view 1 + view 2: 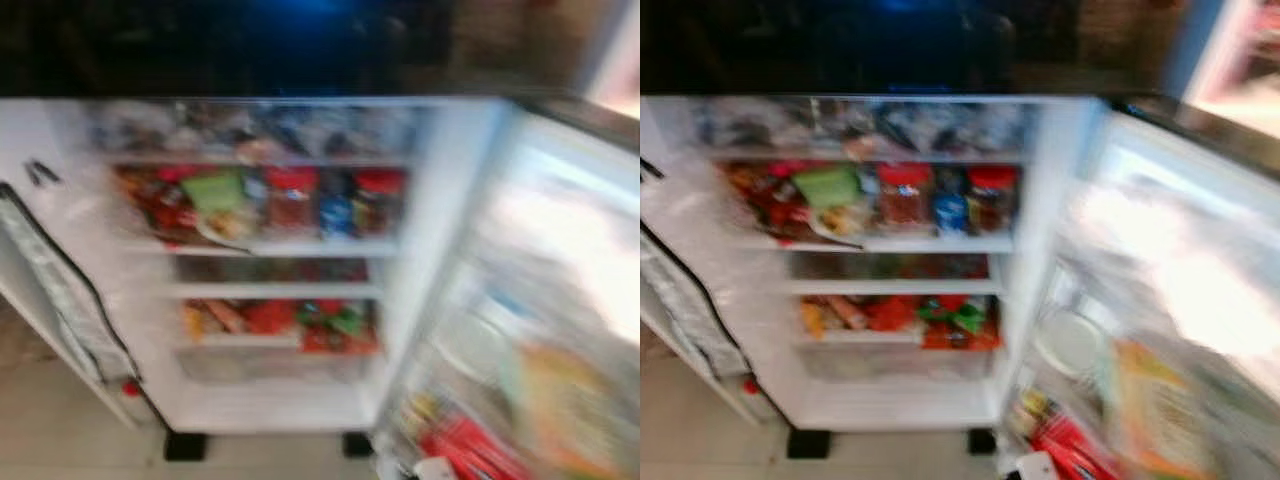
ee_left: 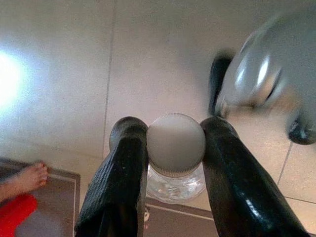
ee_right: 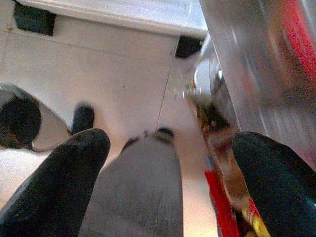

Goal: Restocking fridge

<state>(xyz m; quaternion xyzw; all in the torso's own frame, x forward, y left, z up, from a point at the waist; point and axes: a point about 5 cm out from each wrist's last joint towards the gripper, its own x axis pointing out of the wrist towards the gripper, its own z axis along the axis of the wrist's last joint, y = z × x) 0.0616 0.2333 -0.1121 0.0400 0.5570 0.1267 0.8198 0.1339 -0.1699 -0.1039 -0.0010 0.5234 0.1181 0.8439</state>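
We are carrying a clear bottle (image 2: 174,163) in our left gripper (image 2: 173,148), its fingers clamped either side of the grey cap, hanging low over the tiled floor. Our right gripper (image 3: 168,163) is spread wide and holding nothing. Ahead, the fridge (image 1: 430,250) is standing open, shelves crowded with food packets and two red-lidded jars (image 1: 292,198). To do this well, we should aim for a bare shelf spot, keeping clear of the packed door (image 1: 560,330) beside our right gripper. A person's bare foot (image 2: 29,178) is near.
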